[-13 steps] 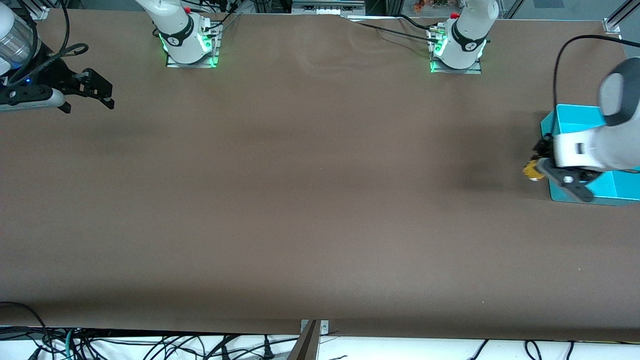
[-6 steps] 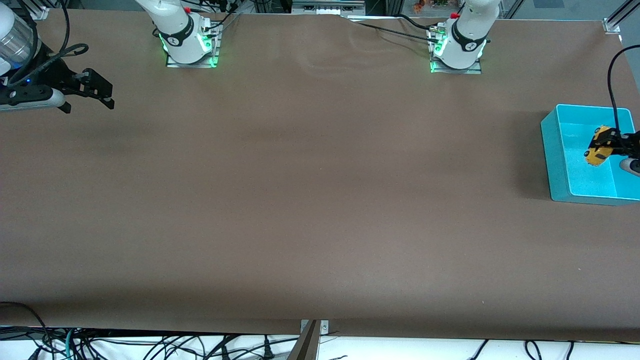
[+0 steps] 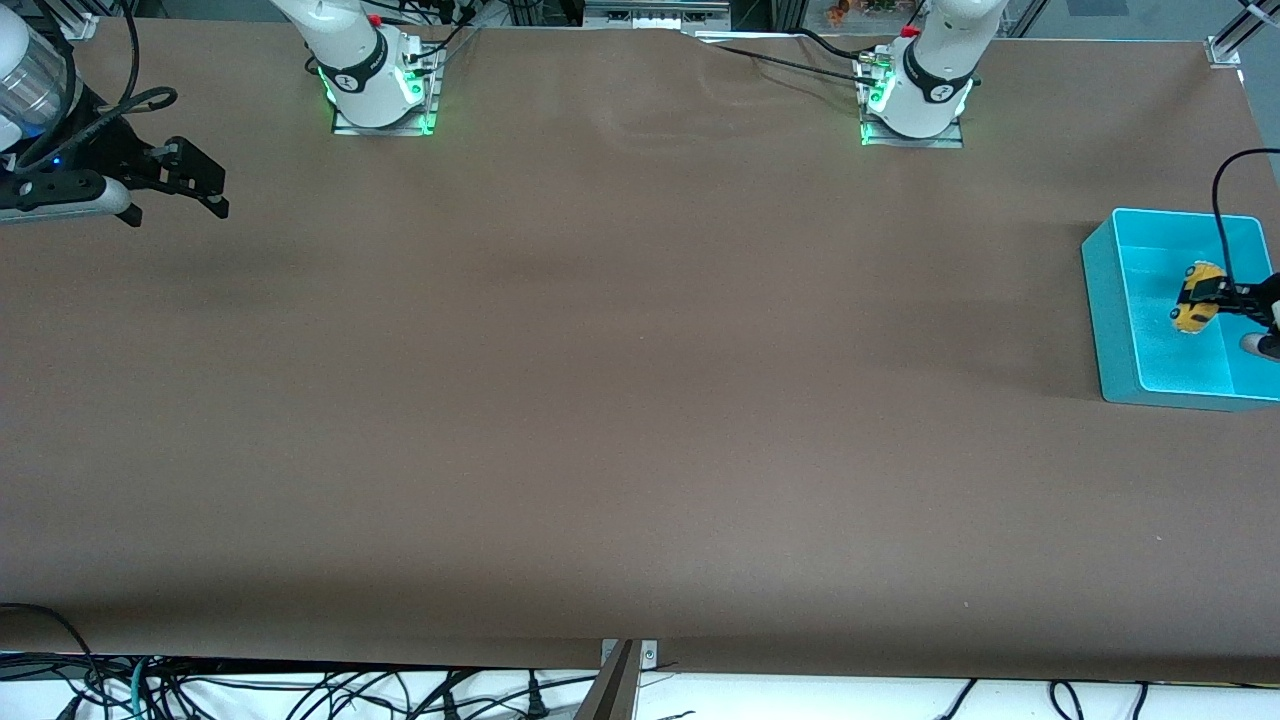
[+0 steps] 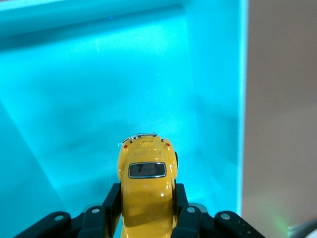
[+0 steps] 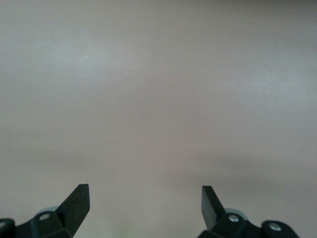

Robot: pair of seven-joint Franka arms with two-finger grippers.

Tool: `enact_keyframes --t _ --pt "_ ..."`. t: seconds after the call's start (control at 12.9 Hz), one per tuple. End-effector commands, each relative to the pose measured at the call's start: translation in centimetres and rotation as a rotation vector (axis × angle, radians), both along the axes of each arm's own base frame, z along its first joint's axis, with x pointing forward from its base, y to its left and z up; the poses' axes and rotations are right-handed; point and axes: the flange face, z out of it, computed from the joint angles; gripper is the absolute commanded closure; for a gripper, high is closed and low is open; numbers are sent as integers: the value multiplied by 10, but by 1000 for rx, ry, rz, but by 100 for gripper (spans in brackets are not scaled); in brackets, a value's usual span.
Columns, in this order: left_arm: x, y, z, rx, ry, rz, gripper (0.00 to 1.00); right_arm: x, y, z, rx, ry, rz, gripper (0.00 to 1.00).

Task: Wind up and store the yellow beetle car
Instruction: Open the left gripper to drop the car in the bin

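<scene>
1. Yellow beetle car [image 3: 1197,308] — held in my left gripper [image 3: 1222,296], over the inside of the teal bin [image 3: 1105,300]; in the left wrist view the car [image 4: 146,196] sits squarely between the two fingers [image 4: 110,208], rear window up, wheels toward the bin floor; I cannot tell whether the wheels touch the floor yet.

2. Left gripper — clamped on the car's flanks, reaching into the bin from the left arm's end of the table; its cable loops above the bin.

3. Teal bin — open-topped, on the table at the left arm's end; nothing else shows in it; one wall [image 4: 218,99] stands close beside the car.

4. Step in hand, as I judge it — storing, with release the only thing left; I would lower until the car is close to the floor, keep clear of that near wall, then part the fingers slowly so a wound car does not jump or roll out of line; lift straight up afterwards.

5. Right gripper [image 3: 196,182] — waiting over bare brown table [image 3: 600,400] at the right arm's end; fingers [image 5: 74,206] spread apart, nothing between them.
</scene>
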Motion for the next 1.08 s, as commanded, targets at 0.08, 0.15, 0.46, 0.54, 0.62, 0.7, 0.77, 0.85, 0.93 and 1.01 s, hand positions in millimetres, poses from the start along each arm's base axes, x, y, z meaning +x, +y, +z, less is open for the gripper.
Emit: enact_keyframes --t 0.08,0.15,0.46,0.54,0.62,0.7,0.77,0.85,0.93,1.01 --pt "6 0 -34 17 10 -11 100 0 1 5 -10 -1 -5 0" --pt "6 3 -41 19 -4 -10 100 0 1 5 -10 -1 -5 0" --pt "6 7 -59 34 1 -29 92 0 1 5 -10 -1 -5 0" --pt "6 7 -58 35 -2 -29 69 0 1 5 -10 -1 -5 0" --pt "7 8 -57 35 -1 -31 23 0 1 4 -10 0 -5 0" --pt "6 9 -53 34 -2 -38 0 0 1 4 -10 0 -5 0" --pt "9 9 -48 42 -9 -34 0 0 1 4 -10 0 -5 0" --pt "9 10 -45 46 -12 -31 0 0 1 4 -10 0 -5 0" --pt "10 10 -36 51 -15 -32 0 0 1 4 -10 2 -7 0" --pt "10 8 -19 55 -8 -37 0 -1 1 4 -10 3 -5 0"
